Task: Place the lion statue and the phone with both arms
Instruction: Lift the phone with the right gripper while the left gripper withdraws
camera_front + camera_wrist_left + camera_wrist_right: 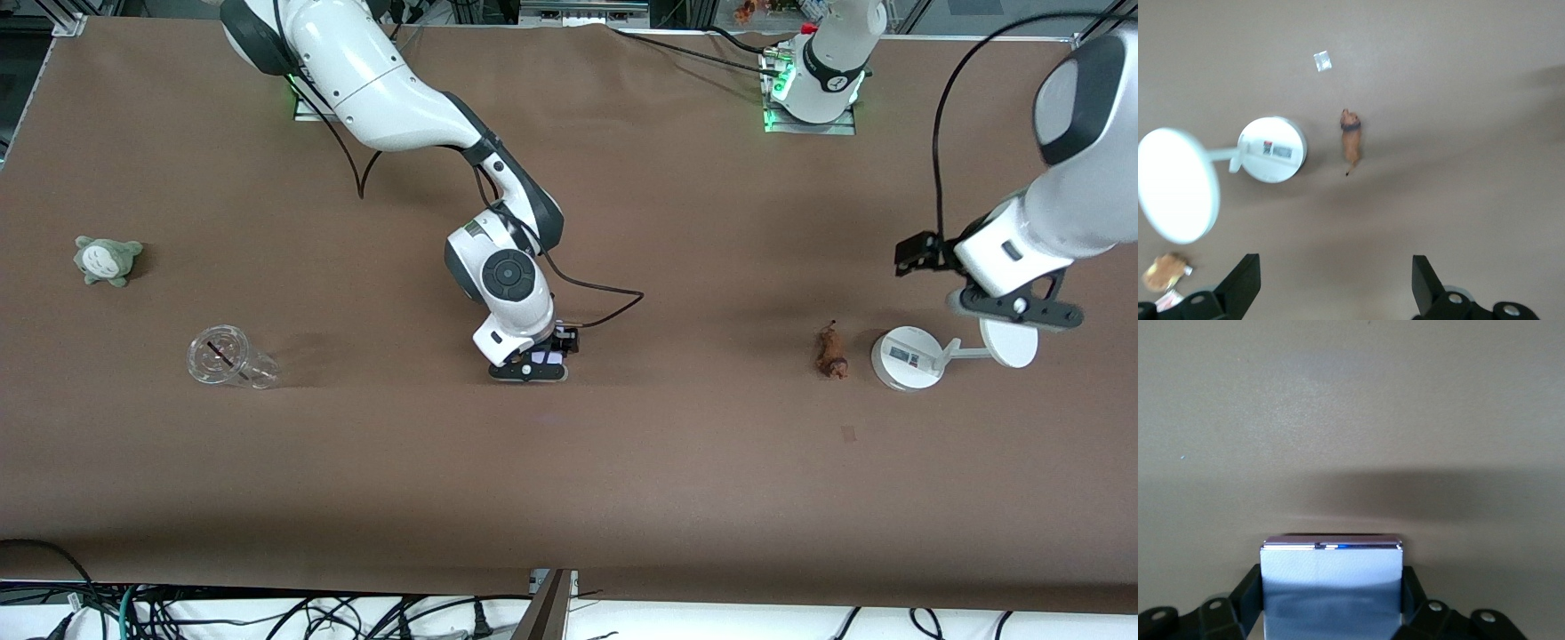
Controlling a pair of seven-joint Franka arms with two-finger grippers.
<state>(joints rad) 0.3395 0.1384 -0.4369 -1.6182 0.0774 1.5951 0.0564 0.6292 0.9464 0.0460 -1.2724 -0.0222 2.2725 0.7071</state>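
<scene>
The right claw [540, 359] is clamping the phone [1331, 590] low at the middle of the surface [622, 462]. The left claw [1331, 283] is hanging with fingers apart over the white stand [907, 357]; the lion statue [832, 351] is lying just beside that stand.

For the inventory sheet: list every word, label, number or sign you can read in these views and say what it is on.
No text reads clearly.
White stand: a sticker on its round base with red and dark marks, too small to read.
Plush toy with a card tag: blurred, unreadable.
Small white scrap on the table: nothing readable.
Phone in the right gripper: no lettering visible.
Lion statue: none.
</scene>
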